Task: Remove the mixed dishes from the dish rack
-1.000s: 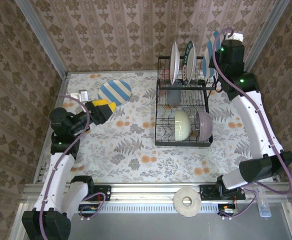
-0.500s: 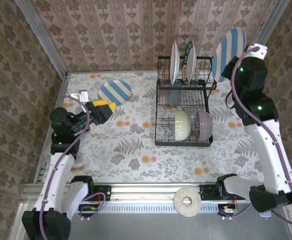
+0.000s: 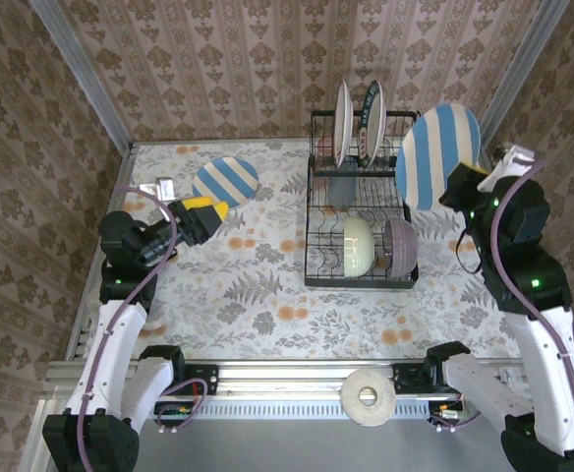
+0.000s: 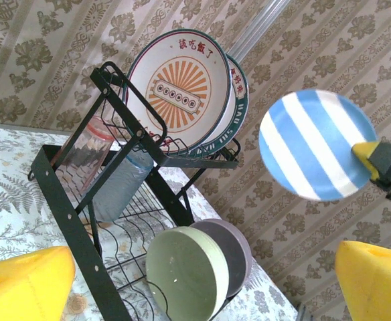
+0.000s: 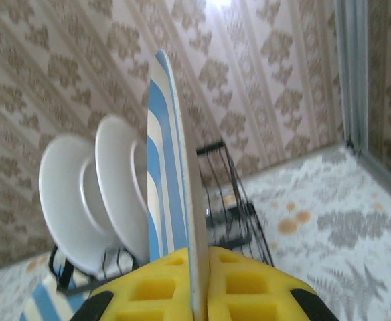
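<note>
The black wire dish rack (image 3: 361,211) stands right of centre on the table. Two plates (image 3: 344,123) stand upright on its upper shelf, one with an orange centre pattern (image 4: 179,93). A cream-green bowl (image 3: 358,246) and a lilac bowl (image 3: 401,246) sit on edge in the lower tier. A pinkish and a blue-grey glass tumbler (image 4: 82,150) lie under the shelf. My right gripper (image 3: 469,184) is shut on the rim of a blue-striped plate (image 3: 439,157), held in the air right of the rack. Another striped plate (image 3: 226,180) lies on the table. Beside it, my left gripper (image 3: 216,209) is open and holds nothing.
A roll of tape (image 3: 368,396) rests on the near rail. A small pale fitting sits on the left arm's wrist. Patterned walls close in the back and both sides. Flowered tabletop (image 3: 258,285) lies bare between the left arm and the rack.
My right arm has lifted the blue-striped plate off the rack's upper shelf and swung it right and nearer. The left arm has not moved.
</note>
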